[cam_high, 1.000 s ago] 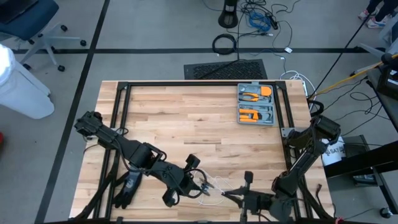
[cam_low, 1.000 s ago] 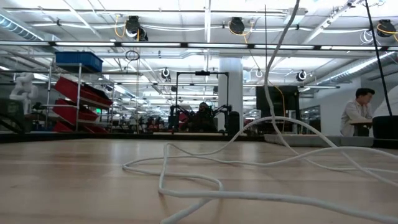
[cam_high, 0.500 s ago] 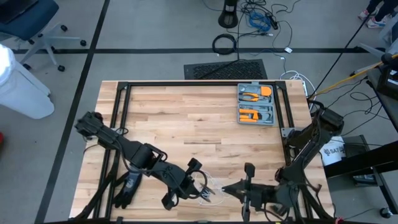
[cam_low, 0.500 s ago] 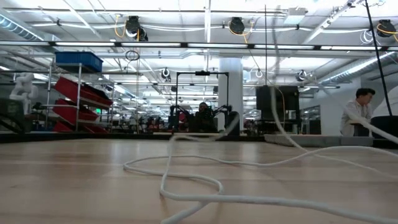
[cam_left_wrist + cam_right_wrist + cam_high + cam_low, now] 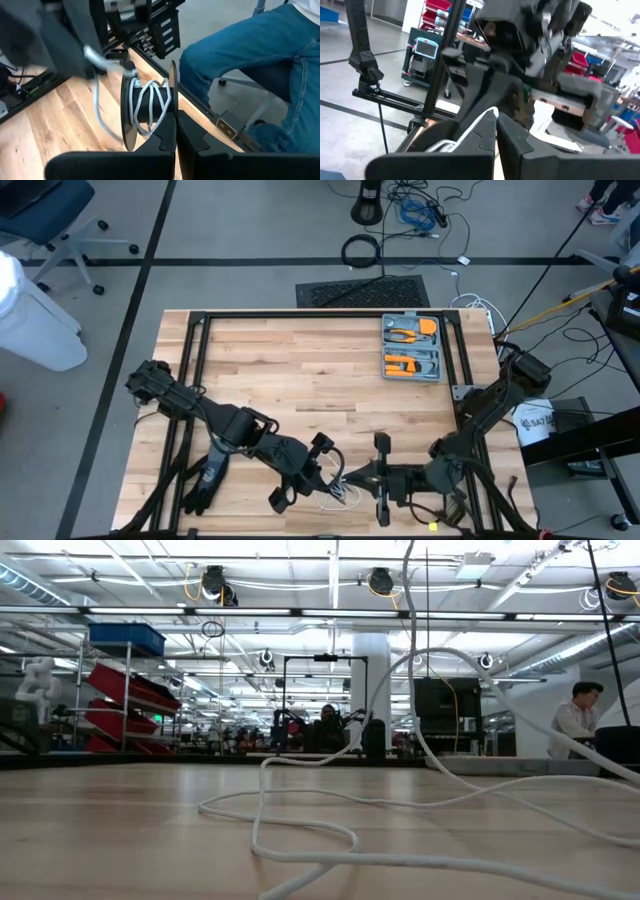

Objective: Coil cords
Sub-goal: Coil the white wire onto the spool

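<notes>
Left gripper (image 5: 322, 467) seen high over near edge of light wooden table (image 5: 300, 370), fingers closed on small black spool (image 5: 145, 111) wound with thin white cord (image 5: 150, 102). Loose cord trailed in loops across tabletop (image 5: 300, 830). Right gripper (image 5: 352, 477) positioned just beside it, fingers pinched on same cord. Orange-and-grey tool tray (image 5: 411, 348) left at far right.
</notes>
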Robot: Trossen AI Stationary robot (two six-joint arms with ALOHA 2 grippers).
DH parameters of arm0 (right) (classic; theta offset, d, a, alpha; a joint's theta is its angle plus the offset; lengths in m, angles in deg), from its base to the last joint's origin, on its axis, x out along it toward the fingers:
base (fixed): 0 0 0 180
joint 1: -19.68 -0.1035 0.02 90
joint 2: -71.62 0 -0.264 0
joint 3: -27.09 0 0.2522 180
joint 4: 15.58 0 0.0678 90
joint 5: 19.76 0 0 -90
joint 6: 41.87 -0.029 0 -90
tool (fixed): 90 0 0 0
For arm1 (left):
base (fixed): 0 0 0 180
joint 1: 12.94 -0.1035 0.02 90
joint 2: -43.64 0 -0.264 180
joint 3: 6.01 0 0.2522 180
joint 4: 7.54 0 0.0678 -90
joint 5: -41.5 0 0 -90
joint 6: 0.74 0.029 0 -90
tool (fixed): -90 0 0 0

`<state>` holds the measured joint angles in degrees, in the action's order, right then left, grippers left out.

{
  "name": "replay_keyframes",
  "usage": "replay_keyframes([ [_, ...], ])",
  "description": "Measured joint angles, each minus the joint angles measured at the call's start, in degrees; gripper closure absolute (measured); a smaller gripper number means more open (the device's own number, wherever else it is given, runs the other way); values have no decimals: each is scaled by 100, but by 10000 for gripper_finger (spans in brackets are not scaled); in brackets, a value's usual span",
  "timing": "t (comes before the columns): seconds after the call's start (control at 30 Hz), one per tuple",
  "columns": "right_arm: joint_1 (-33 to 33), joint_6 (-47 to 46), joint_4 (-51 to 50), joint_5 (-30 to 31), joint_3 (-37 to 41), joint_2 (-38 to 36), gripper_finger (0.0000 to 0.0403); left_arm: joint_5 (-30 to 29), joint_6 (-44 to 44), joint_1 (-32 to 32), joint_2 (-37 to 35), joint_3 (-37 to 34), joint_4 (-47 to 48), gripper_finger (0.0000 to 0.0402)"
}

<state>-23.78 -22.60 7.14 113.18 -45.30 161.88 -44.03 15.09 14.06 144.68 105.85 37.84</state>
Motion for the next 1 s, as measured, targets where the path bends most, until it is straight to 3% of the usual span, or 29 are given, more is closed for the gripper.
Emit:
replay_keyframes([
  [0.3,415,-635,-372,-814,-2,0,403,239,248,0,2,0,-168,402],
  [0.63,793,-1536,-789,-2166,-2,2,403,309,878,90,11,-2,-473,402],
  [1.0,775,-2421,-1250,-2123,-5,2,358,-119,1012,137,13,-7,-546,402],
])
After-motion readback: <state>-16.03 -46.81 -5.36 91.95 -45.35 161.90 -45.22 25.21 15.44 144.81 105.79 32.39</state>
